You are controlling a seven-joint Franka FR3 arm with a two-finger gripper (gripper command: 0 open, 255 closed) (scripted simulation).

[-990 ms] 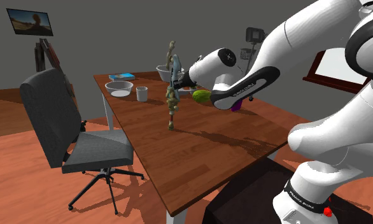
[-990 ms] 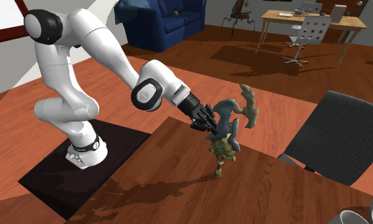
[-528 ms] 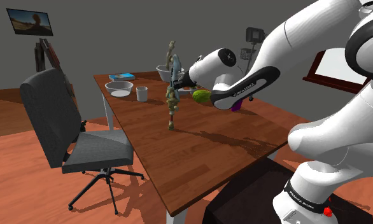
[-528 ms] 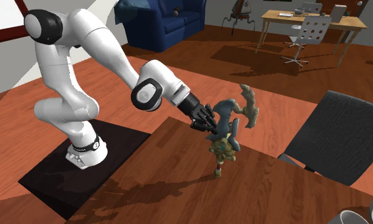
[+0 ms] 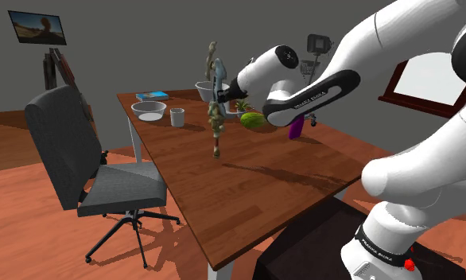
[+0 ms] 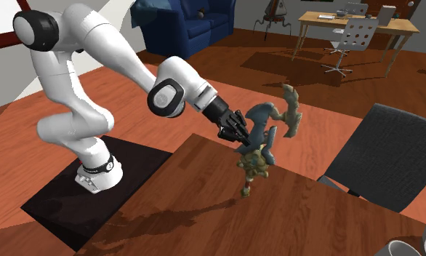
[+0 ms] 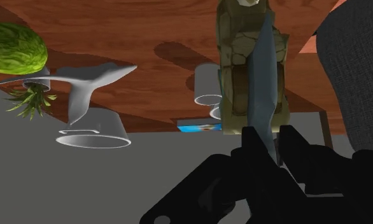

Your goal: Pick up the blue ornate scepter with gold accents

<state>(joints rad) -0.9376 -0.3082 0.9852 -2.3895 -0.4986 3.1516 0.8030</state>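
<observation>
Above the table (image 5: pixel 247 199), the gripper (image 5: pixel 222 94), clamped on the scepter (image 5: pixel 216 123), has risen since 0.5 s ago, lifting it apparently clear: pick-up nearly complete.

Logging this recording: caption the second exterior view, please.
Black gripper, jaws shut on the blue-and-olive scepter, holds it near-upright over the wooden table.

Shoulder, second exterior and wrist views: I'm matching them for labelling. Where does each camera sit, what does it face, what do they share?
Shoulder view: beside the stand, looking down the table toward the office chair; arm and tool show.
Second exterior view: across the table's corner, facing arm and stand, blue sofa behind.
Wrist view: on the hand, looking along the tool at the scepter.
Shared: all show the tool shut on the scepter.
</observation>
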